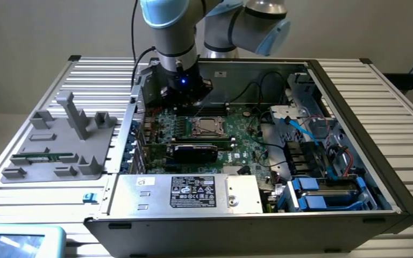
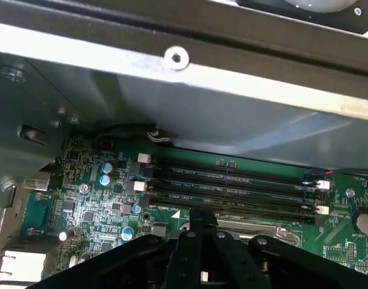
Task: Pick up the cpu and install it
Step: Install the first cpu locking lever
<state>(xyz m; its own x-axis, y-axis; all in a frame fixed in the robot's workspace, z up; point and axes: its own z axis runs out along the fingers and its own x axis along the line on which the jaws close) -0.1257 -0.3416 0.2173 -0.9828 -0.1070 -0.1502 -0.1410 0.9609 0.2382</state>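
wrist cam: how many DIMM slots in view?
4 slots, side by side between the case wall and the socket: first by the wall, second, third, fourth by the socket. Others may be hidden.

**A:** What is the arm made of, by the look of it?

**B:** Round silver-grey tubes, with pale blue caps on the fat joints.

**A:** Any wiring?

**B:** A thin black cable runs along it on the exterior view's left.

**A:** And at the end?

**B:** A black, boxy wrist unit with a small blue light glowing on it.

**A:** The tool itself?

**B:** In the wrist view the tool is glossy black. It has slim bars in the middle and broader links on either side, joined by round pivot pins.
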